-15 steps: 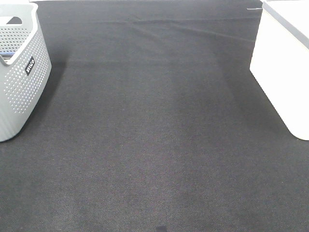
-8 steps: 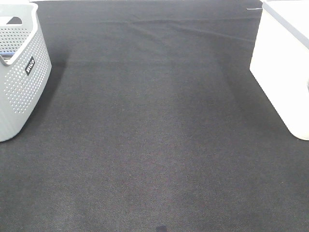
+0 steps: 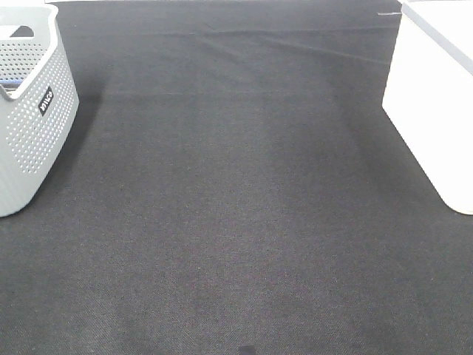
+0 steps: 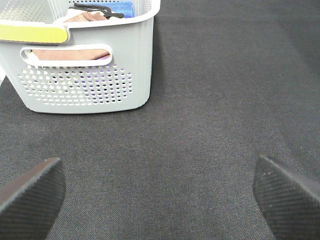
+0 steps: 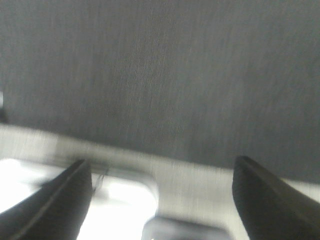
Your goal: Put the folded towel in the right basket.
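The grey perforated basket [image 3: 33,111] stands at the left; in the left wrist view [image 4: 85,75] it holds folded towels, a brownish one [image 4: 67,54] behind the handle slot and a blue one [image 4: 122,7] at the back. The white right basket [image 3: 432,96] stands at the right edge. Neither gripper shows in the exterior high view. My left gripper [image 4: 160,185] is open and empty over the dark cloth, a little short of the grey basket. My right gripper [image 5: 162,185] is open and empty in a blurred view, over a white rim [image 5: 190,175].
A dark cloth [image 3: 236,207] covers the whole table between the two baskets, with a crease near the back [image 3: 236,41]. A black clip-like thing [image 4: 97,10] lies on the towels in the grey basket.
The exterior view is almost the same. A small dark sliver at the right edge by the white basket half a second ago is gone now.
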You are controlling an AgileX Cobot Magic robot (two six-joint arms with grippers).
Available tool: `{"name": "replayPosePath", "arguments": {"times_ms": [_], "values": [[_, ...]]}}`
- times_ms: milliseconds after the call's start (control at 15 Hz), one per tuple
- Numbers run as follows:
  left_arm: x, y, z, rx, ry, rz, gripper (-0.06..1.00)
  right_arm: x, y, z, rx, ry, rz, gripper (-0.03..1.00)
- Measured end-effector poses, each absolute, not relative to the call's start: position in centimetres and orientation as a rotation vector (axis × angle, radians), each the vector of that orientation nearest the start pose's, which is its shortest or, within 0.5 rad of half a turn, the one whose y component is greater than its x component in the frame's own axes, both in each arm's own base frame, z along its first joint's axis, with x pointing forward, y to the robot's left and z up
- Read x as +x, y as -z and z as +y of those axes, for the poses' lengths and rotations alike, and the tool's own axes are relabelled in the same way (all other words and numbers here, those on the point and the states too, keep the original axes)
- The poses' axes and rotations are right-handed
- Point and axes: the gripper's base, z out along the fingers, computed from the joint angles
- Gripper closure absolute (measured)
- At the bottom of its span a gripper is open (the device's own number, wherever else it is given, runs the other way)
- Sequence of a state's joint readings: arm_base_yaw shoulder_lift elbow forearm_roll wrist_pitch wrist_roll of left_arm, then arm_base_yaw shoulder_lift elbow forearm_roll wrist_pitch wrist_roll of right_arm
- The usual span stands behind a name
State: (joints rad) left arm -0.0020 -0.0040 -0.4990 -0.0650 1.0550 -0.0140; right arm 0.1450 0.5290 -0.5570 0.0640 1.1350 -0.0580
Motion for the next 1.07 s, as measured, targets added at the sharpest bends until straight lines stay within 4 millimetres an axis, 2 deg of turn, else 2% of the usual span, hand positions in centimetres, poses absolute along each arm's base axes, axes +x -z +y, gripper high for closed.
{"name": "replayPosePath", "arguments": {"times_ms": [200,400,1067], "values": [[-0.5,-27.8,-0.5,-0.009,0.088,2.035,-0.02,4.3,-27.3,1.1,-0.238,-0.12,2.36,0.24],[-0.5,-27.8,-0.5,-0.009,0.088,2.035,-0.02,2.9,-27.7,0.9,-0.236,-0.121,2.262,0.24],[-0.5,-27.8,-0.5,-0.009,0.088,2.035,-0.02,2.8,-27.7,0.9,-0.216,-0.116,2.254,0.24]]}}
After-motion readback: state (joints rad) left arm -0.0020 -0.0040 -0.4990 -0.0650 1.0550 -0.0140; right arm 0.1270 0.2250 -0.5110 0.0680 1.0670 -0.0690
